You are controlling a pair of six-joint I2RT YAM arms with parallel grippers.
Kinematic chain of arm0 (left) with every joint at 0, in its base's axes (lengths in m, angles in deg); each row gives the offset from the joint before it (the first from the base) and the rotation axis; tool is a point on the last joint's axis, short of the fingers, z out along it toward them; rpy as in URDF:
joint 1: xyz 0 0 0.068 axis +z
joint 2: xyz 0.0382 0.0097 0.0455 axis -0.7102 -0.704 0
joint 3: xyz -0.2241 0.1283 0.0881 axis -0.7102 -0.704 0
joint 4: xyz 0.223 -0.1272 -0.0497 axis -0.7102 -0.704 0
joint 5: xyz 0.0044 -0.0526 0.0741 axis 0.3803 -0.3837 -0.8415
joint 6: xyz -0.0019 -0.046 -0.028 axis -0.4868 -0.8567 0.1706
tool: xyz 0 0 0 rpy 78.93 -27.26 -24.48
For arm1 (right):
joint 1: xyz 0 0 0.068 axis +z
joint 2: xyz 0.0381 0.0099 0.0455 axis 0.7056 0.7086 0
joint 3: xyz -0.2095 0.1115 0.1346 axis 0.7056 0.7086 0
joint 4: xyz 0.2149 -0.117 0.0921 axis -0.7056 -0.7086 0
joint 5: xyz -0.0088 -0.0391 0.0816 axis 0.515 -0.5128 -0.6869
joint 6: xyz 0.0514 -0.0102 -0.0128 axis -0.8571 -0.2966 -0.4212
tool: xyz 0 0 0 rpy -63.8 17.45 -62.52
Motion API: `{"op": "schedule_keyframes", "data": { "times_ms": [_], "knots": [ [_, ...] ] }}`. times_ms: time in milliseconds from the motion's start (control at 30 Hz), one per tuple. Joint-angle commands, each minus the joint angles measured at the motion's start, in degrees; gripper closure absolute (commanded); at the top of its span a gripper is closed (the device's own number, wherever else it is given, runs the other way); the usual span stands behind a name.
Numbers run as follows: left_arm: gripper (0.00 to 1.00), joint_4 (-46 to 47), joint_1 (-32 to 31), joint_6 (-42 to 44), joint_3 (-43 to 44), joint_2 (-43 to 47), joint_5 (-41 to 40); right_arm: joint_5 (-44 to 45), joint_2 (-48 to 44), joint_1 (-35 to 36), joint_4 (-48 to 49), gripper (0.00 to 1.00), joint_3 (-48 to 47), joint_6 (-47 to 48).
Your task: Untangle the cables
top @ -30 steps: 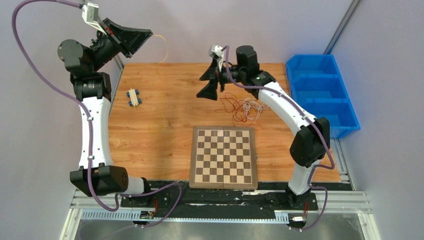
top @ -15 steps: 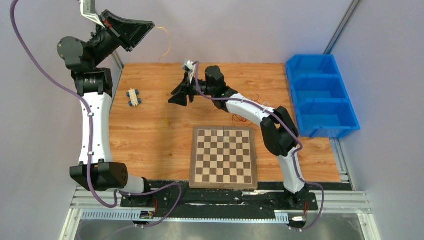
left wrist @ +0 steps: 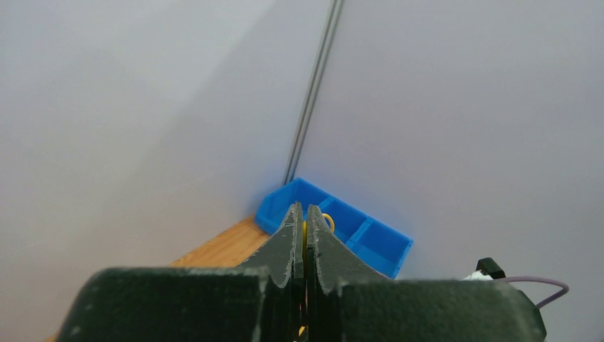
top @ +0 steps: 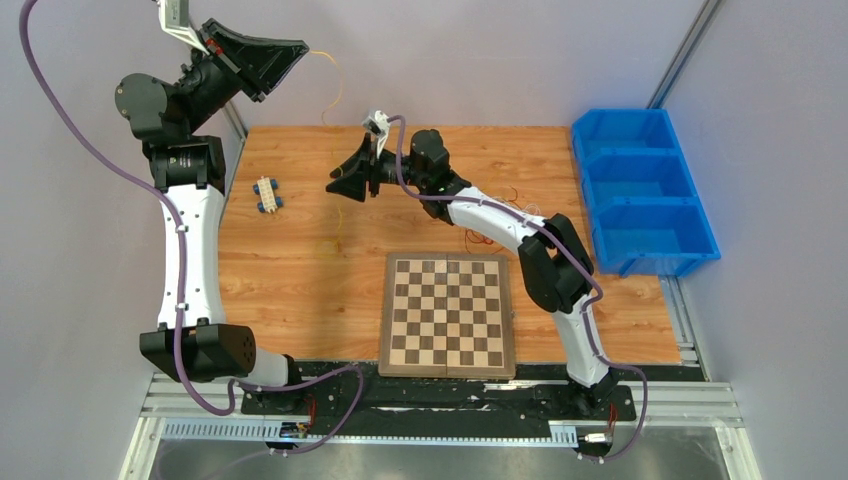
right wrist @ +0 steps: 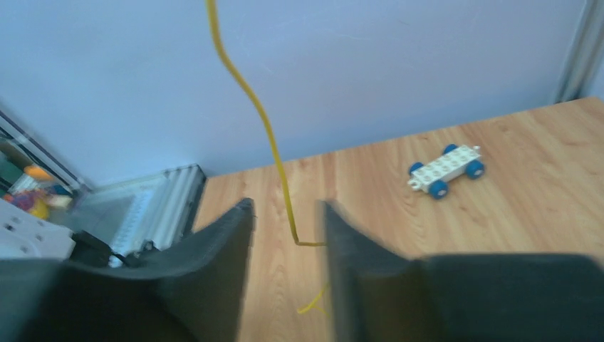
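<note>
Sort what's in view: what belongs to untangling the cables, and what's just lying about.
Job in hand: yellow cable, pinched in the left gripper; right gripper, open around it; tangle of thin red wires.
Lying about: chessboard; toy car; blue bin.

Thin yellow cable (right wrist: 267,128), single strand, pinched in the raised left tool (left wrist: 304,208), hangs slack to the bench (top: 290,260), passing between the right tool's (right wrist: 286,206) parted fingers. Red and white cables (top: 476,238) lie tangled, mostly hidden behind the right arm (top: 500,222).
</note>
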Motion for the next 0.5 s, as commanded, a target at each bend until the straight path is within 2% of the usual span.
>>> {"op": "schedule_keyframes", "data": {
  "times_ms": [0,33,67,167,233,333,467],
  "knots": [
    [1.0,1.41,-0.33,-0.05,0.09,1.51,-1.04,1.46,1.16,0.27,3.45,0.87,-1.9,-0.68],
    [1.0,0.95,0.05,0.28,-0.33,2.04,-1.44,2.2,0.6,0.05,2.93,0.98,-1.47,-0.56],
    [1.0,-0.15,0.56,0.96,-0.66,2.43,-1.9,2.7,-0.2,-0.37,2.49,1.0,-0.83,-0.35],
    [1.0,-3.75,6.14,2.62,-4.68,5.15,-6.4,3.13,-3.87,-2.4,0.82,1.0,1.95,-0.41],
    [1.0,-10.55,10.65,6.88,-9.38,7.51,-9.89,3.27,-7.27,-4.21,0.4,1.0,4.09,-0.82],
    [1.0,-18.81,16.38,18.24,-19.31,11.47,-15.63,3.0,-12.13,-7.32,0.51,1.0,5.55,-3.01],
    [1.0,-30.79,17.74,30.15,-28.98,13.06,-18.17,2.26,-15.72,-10.42,1.08,1.0,3.66,-5.42]
  ]
}}
